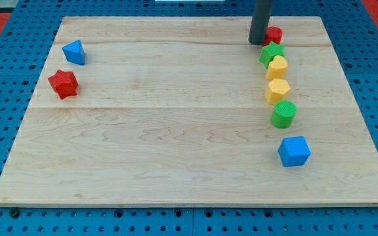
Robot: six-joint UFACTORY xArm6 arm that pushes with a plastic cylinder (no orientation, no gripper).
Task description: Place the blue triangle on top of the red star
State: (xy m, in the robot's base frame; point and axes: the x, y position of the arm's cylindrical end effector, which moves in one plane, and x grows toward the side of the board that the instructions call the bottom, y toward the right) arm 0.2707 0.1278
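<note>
The blue triangle (75,52) lies near the board's left edge, toward the view's top. The red star (63,83) lies just below it and slightly to its left, a small gap between them. My tip (257,42) stands far off at the view's top right, at the left side of a red block (273,35). It is nowhere near the blue triangle or the red star.
A column of blocks runs down the right side: the red block, a green star (272,53), a yellow block (277,67), a yellow hexagon (277,90), a green cylinder (283,113) and a blue cube (294,151). The wooden board (176,131) lies on a blue pegboard.
</note>
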